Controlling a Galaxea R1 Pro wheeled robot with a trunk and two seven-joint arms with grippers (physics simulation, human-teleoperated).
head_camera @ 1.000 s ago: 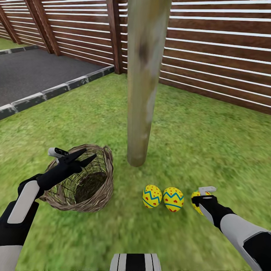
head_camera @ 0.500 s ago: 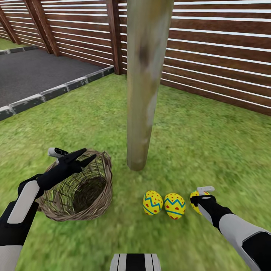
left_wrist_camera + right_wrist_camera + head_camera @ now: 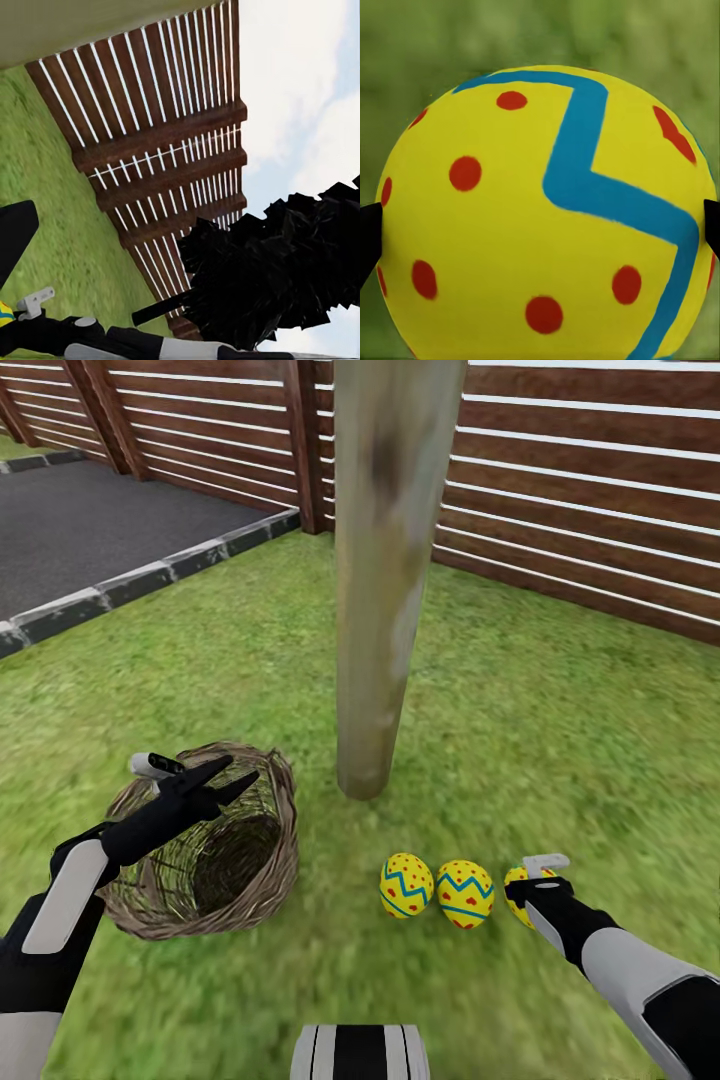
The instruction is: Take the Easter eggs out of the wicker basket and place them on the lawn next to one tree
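Two eggs [image 3: 407, 885] [image 3: 465, 894] lie lower centre on lawn [image 3: 560, 740] by tree [image 3: 380, 580]; right claw [image 3: 528, 882] grasps third egg [image 3: 544, 217] beside them, for placing. Left claw [image 3: 215, 780] released above empty basket [image 3: 265, 860].

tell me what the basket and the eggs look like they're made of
The wicker basket looks like woven brown twigs, matte, with an open weave you can see through. The Easter eggs look smooth and hard, painted yellow with red dots and blue zigzags; the material underneath is unclear.

Easter eggs [image 3: 407, 885]: yellow, red dots, blue zigzag bands. Wicker basket [image 3: 262, 860]: brown. Lawn [image 3: 560, 740]: patchy green.
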